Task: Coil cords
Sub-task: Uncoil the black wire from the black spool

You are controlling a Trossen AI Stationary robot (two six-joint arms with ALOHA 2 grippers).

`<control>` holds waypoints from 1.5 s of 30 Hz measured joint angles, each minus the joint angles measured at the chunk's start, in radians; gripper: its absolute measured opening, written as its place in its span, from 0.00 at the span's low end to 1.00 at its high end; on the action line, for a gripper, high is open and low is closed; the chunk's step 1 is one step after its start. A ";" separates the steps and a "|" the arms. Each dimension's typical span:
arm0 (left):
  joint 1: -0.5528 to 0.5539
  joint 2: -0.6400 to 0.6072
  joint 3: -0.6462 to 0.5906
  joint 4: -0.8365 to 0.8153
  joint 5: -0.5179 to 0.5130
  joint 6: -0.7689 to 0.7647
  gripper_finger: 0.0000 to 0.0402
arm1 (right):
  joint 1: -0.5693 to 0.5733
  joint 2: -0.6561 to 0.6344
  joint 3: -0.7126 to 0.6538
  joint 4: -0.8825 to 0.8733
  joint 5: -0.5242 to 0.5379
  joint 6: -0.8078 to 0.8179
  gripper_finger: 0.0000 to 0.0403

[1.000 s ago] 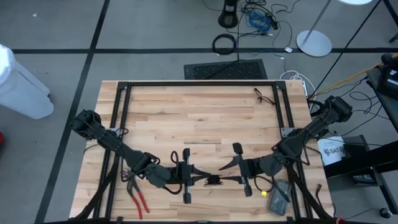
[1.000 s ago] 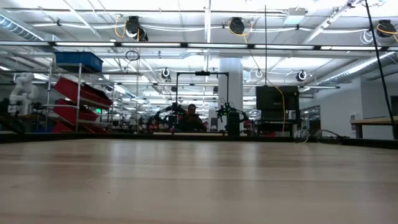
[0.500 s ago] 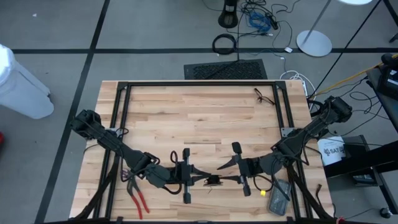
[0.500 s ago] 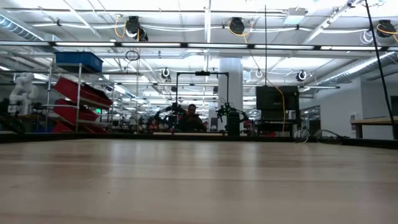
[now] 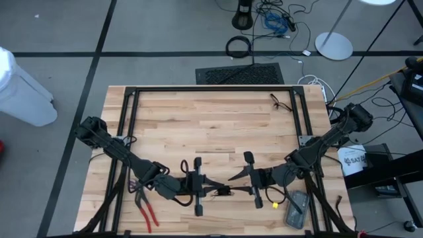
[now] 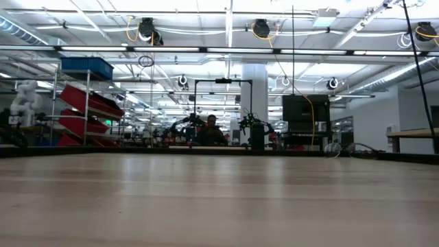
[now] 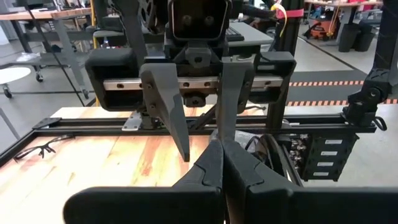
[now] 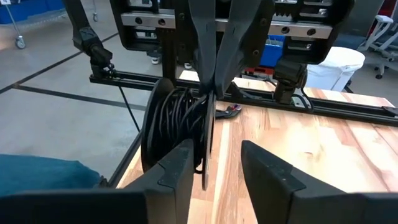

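While low view is showing only bare table [image 6: 219, 206] and room beyond, high view is catching both arms meeting at near edge. Left gripper [image 5: 213, 191] held high, pointing right, fingers [image 7: 214, 165] pressed shut, pinching cord [image 5: 225, 192]. Right gripper [image 5: 239, 183] facing it, pointing left, fingers [image 8: 180, 165] standing apart either side of cord. Right wrist view revealing cord [image 8: 177, 127] as thin black wire wound in tight upright coil, hanging at left fingertips. Red pliers [image 5: 147, 210] lying beside left arm.

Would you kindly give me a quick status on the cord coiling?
Left claw shut on the coiled cord, near table edge. Right claw open, facing it, not gripping. Pliers clear, left.
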 joint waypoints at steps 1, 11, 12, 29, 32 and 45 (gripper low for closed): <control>0.000 0.000 0.000 0.001 -0.001 -0.002 0.00 | 0.000 0.000 0.000 0.001 0.000 -0.002 0.26; 0.000 0.000 0.000 0.001 -0.001 -0.005 0.00 | -0.001 0.000 0.000 0.000 0.003 -0.028 0.02; 0.000 0.000 0.000 0.001 -0.001 -0.006 0.00 | -0.001 0.000 0.000 0.000 0.003 -0.027 0.01; -0.041 -0.003 0.000 0.000 -0.181 0.056 0.35 | -0.003 -0.025 0.000 -0.067 0.077 0.014 0.00; -0.046 -0.011 0.000 0.001 -0.193 0.055 0.40 | -0.003 -0.040 0.000 -0.089 0.087 0.030 0.00; -0.088 -0.014 0.001 -0.043 -0.218 -0.040 0.42 | 0.004 -0.142 0.000 -0.142 0.083 0.007 0.00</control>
